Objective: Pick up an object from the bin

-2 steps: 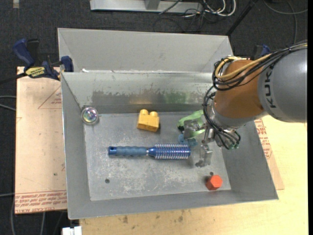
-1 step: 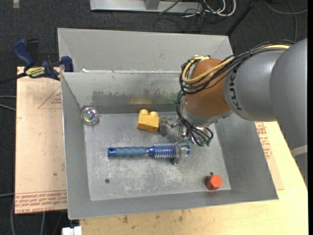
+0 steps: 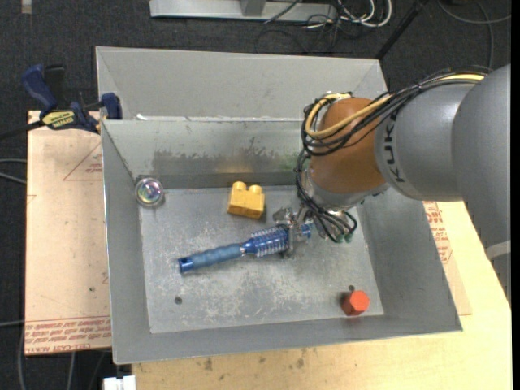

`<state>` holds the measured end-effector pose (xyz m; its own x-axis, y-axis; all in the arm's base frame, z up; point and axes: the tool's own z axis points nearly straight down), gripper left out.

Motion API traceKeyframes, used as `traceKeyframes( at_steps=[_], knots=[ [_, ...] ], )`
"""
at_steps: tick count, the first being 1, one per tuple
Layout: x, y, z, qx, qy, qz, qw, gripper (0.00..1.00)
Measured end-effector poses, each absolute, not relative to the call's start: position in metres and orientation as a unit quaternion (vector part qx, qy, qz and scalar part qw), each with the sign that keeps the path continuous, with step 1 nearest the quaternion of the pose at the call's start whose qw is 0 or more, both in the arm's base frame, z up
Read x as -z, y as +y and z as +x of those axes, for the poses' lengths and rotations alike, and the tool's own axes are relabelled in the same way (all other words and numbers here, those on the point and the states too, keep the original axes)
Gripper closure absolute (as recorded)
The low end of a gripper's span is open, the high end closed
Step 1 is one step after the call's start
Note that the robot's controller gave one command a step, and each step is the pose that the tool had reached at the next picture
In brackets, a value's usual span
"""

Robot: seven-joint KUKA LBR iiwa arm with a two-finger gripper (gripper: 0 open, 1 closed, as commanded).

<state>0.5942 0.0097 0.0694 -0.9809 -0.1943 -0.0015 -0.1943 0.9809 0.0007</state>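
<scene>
My gripper (image 3: 291, 227) is low in the middle of the bin, right at the bristle end of a blue brush (image 3: 236, 251) that lies flat with its handle pointing to the lower left. The fingertips sit against the brush head, mostly hidden under the wrist. A yellow toy brick (image 3: 246, 200) rests just to the upper left of the gripper, a short gap away.
A shiny clear ball (image 3: 149, 191) lies in the bin's far left corner. A small orange-red piece (image 3: 354, 302) sits near the front right. The arm with its orange cover and cables reaches in from the right.
</scene>
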Motion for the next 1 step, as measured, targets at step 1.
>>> traceKeyframes(
  at_steps=[1],
  knots=[
    [-0.2398,0.0392,0.5804,0.000,0.990,-0.139,0.004,1.00]
  ],
)
